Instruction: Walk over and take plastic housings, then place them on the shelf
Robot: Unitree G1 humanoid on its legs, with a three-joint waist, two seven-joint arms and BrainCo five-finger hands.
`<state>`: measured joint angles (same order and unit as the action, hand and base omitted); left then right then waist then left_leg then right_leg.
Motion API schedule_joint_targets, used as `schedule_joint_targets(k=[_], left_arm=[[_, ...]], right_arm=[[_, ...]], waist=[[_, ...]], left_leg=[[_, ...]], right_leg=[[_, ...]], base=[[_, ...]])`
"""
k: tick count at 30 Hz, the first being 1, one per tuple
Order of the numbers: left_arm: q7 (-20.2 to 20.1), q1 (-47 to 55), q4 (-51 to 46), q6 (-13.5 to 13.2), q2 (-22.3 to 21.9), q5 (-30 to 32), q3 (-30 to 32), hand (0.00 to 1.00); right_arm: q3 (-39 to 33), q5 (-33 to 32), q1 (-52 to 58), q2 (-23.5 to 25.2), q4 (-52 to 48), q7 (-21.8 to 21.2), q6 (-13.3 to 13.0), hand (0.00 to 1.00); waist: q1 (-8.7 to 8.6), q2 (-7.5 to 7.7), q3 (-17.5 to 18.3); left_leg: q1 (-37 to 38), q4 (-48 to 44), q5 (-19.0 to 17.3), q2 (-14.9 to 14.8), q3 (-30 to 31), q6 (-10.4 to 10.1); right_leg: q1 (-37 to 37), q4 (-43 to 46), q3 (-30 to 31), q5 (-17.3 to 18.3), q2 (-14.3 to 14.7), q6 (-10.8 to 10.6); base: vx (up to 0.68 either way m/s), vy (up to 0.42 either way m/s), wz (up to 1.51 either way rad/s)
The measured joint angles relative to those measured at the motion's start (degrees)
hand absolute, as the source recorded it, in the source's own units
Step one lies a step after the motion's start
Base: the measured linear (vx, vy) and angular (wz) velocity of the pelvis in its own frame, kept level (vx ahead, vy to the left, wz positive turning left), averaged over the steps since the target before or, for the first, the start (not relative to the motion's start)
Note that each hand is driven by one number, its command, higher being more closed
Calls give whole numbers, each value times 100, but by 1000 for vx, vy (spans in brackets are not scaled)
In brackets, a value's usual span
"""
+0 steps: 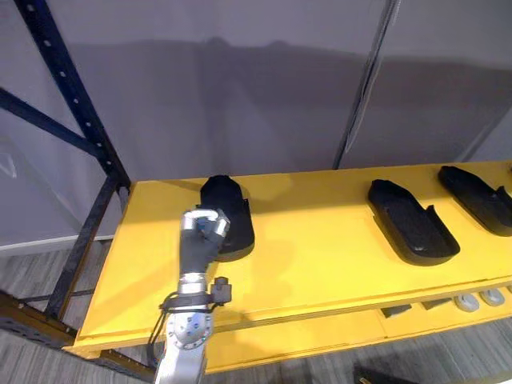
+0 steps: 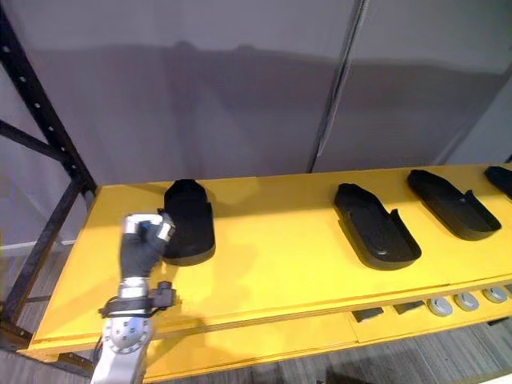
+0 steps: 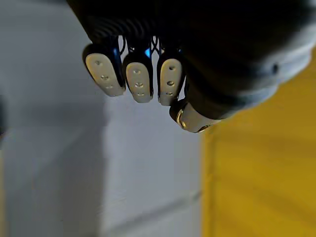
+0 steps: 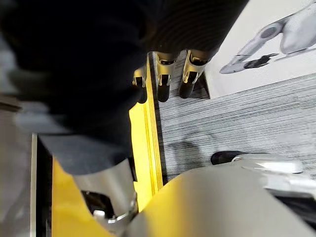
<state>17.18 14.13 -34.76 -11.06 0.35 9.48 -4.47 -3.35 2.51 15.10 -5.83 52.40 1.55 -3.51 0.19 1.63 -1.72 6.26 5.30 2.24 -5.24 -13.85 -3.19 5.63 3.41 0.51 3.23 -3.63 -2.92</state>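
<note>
Three black plastic housings lie on the yellow shelf [image 1: 320, 240]: one at the left [image 1: 234, 210], one right of the middle [image 1: 412, 222] and one at the far right [image 1: 480, 196]. My left hand [image 1: 205, 230] is raised over the near left edge of the left housing. Its fingers [image 3: 138, 81] are curled, with the thumb [image 3: 190, 116] beside them and nothing between them. The housing rests flat on the shelf. My right hand [image 4: 165, 79] hangs low beside the shelf's yellow edge [image 4: 143, 143], its fingers relaxed and holding nothing.
A dark blue rack upright [image 1: 76, 104] and its brace stand at the shelf's left end. A thin pole [image 1: 364, 88] runs up behind the shelf against the grey wall. Small grey round parts [image 2: 452, 304] lie on the lower yellow level. A further housing [image 2: 504, 178] shows at the right edge.
</note>
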Motion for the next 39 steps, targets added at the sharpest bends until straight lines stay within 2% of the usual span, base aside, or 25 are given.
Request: schedule_joint_targets(k=[8,12,15,20,21,22,26,28,32,39], left_arm=[[762,907,-350,-237,-362,-628,1310,100],[828,1271,10,-181,-525,-651,1668,100],[746,1370,799,46,-617,-587,2031,100],[775,1242,3232,755,-649,-360,2697,100],[775,1230,3506,809,-644,-368,2763,100],[779,1174,4123,902,-630,-379,2839,0],[732,936,5874,1038,-540,-644,2911,0],[534,804,6758,1081,-496,-831,2919,0],[19,584,7378,1092,-426,-821,2900,0],[-408,341,7820,1043,-223,-541,2695,0]], right_arm=[[0,4,25,4,-4,123,2,0],[14,5,27,5,-28,168,2,0],[22,5,31,3,-156,170,3,0],[243,6,-119,17,-382,168,9,0],[249,5,-150,39,-382,169,11,0],[244,5,-174,92,-402,176,13,0],[262,1,-228,273,-445,186,13,0],[434,-5,-302,460,-440,186,12,0],[391,0,-360,559,-418,180,10,0],[220,-14,-409,519,-323,175,14,0]], waist=[[196,-5,-15],[215,29,-48],[284,26,-51],[293,88,-62],[294,109,-66],[275,155,-63],[280,188,-64],[289,173,-75],[274,152,-87],[219,51,-101]], left_leg=[[-81,-1,28,34,286,20],[-99,-4,89,34,297,20],[-117,-9,195,8,295,25],[-105,-60,199,22,189,28],[-99,-71,199,27,161,29],[-94,-82,194,36,157,25],[-37,-84,174,74,69,31],[108,-48,120,83,-46,16],[172,-34,70,123,-134,40],[211,-10,29,180,-219,41]], right_leg=[[34,52,-316,55,-46,-65],[27,119,-603,217,-97,-131],[32,130,-650,225,-98,-138],[31,125,-605,224,-125,-148],[32,125,-588,227,-135,-151],[40,133,-585,238,-158,-153],[74,142,-534,233,-202,-138],[149,132,-422,254,-204,-136],[160,131,-339,273,-226,-125],[159,95,-256,272,-251,-125]], base=[[-72,-11,20],[-80,-21,35],[-15,-9,9],[13,6,-5],[31,18,-10],[42,16,-5],[49,18,-9],[39,20,-23],[3,11,-12],[-7,8,-7]])
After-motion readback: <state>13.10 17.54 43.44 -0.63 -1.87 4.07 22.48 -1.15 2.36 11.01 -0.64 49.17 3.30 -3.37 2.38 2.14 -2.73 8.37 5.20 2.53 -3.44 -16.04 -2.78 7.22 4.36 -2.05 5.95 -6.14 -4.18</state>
